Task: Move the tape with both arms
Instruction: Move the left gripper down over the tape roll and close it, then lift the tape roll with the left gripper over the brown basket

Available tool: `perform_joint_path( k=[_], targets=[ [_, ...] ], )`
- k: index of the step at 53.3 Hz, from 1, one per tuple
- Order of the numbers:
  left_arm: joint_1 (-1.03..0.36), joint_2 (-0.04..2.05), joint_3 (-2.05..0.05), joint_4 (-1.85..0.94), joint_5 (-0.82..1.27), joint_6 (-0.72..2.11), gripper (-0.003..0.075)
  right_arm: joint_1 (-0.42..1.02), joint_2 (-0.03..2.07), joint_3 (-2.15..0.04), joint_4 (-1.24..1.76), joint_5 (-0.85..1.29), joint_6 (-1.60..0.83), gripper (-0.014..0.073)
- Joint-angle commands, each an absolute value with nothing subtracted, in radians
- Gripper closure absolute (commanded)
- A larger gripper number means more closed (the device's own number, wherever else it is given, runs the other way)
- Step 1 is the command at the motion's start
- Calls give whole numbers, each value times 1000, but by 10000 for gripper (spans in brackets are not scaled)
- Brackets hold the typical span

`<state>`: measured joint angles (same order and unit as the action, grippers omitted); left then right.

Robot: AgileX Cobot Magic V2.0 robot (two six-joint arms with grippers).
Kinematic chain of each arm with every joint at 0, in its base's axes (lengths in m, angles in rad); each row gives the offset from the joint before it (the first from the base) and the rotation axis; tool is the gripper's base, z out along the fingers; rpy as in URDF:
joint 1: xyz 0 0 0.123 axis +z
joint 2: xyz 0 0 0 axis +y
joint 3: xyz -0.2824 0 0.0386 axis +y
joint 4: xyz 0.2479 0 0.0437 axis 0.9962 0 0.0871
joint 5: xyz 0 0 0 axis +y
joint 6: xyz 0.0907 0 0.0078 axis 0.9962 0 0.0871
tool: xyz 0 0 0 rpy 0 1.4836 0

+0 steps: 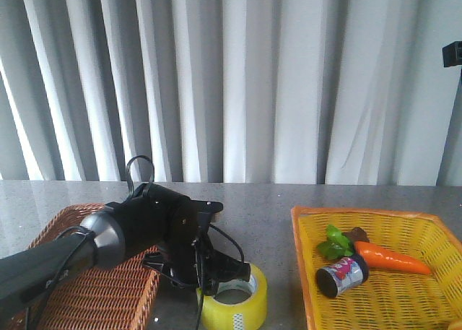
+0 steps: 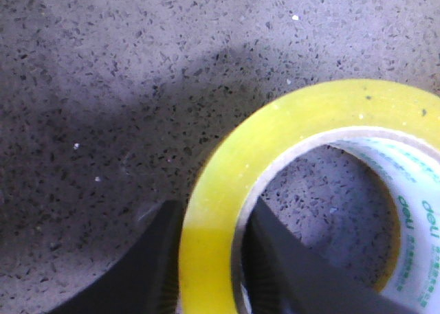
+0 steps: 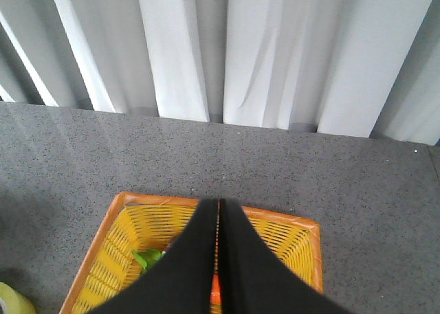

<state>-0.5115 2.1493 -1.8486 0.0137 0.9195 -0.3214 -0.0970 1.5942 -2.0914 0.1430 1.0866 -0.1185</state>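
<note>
The tape, a wide yellow roll with a white printed core, lies flat on the grey table between the two baskets. My left gripper reaches down onto its near-left side. In the left wrist view the left gripper straddles the tape's wall, one finger outside and one inside the core, both pressed against it. My right gripper is shut and empty, hovering over the yellow basket; it is out of the front view. A sliver of the tape shows in the right wrist view.
A brown wicker basket sits at the left under my left arm. The yellow basket at the right holds a carrot, a small printed can and green leaves. Curtains hang behind the table.
</note>
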Motion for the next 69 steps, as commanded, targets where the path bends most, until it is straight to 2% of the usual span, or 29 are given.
perform_joint_path(
  k=[1,21,34,50,69],
  targets=[
    [-520,2083,-1880,0,883,-331,701,-101,1565,-2117,146,1020,-129,601],
    [-520,1965,-2073,0,882,-253,699,-101,1565,-2117,146,1019,-129,601],
    [-502,1864,-2130,219,930,-281,699,-101,1565,-2117,146,1019,-129,601],
    [-361,1845,-2131,286,1162,-349,699,-101,1565,-2117,146,1019,-129,601],
    [-209,1847,-2086,277,1132,-329,699,-101,1565,-2117,146,1019,-129,601]
  ],
)
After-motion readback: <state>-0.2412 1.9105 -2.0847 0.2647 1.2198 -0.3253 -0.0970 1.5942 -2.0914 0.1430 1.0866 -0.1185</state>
